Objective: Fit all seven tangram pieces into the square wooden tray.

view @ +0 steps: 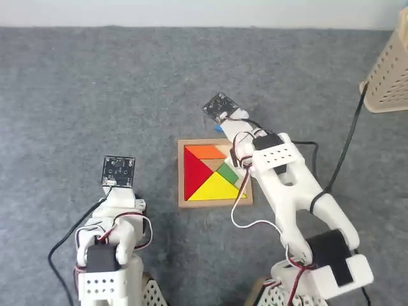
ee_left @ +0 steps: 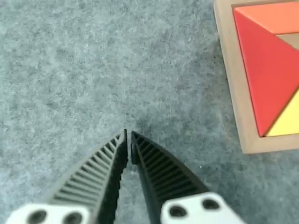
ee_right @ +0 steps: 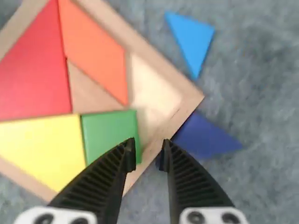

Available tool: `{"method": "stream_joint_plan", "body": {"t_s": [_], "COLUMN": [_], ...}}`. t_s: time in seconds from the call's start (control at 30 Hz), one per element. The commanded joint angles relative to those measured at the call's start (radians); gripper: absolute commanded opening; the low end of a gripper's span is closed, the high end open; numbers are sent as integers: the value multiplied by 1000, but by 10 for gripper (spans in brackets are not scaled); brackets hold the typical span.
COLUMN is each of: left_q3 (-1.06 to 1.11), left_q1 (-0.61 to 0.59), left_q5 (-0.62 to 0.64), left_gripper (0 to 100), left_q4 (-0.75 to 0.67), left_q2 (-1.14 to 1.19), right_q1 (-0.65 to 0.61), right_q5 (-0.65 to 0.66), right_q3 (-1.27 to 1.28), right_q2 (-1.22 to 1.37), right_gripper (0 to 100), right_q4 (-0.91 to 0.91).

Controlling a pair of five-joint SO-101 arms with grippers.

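Right wrist view: right gripper [ee_right: 146, 148] fingers narrowly spread over tray [ee_right: 191, 99] rim; dark blue triangle [ee_right: 203, 135] just beside, looks thin, rigid, light; pinch opposite edges.

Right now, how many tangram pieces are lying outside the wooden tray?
2. A light blue triangle lies by a corner of the tray, apart from it; a dark blue triangle lies beside the adjoining edge. All seven pieces show, so none is hidden.

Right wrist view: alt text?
The right gripper, fingers open, hovers over the edge of the wooden tray by the green square. Inside lie a red triangle, an orange piece and a yellow triangle; a light blue triangle and dark blue triangle lie outside.
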Motion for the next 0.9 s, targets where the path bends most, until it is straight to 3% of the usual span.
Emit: {"method": "stream_joint_plan", "body": {"t_s": [0.0, 0.47, 0.87], "left_q3": [-10, -10, -10], "left_q1": [5, 5, 5], "left_q5": [-2, -2, -2], "left_gripper": [17, 17, 17], "left_q4": [6, 6, 6], "left_q2": [-18, -18, -18], "right_q1": [-25, -64, -59], "right_q5": [-18, -21, -89], "right_q3": [-8, -17, 107], "right_q2": [35, 108, -286], "right_gripper": [80, 80, 84], "right_q4": [-47, -30, 73]}}
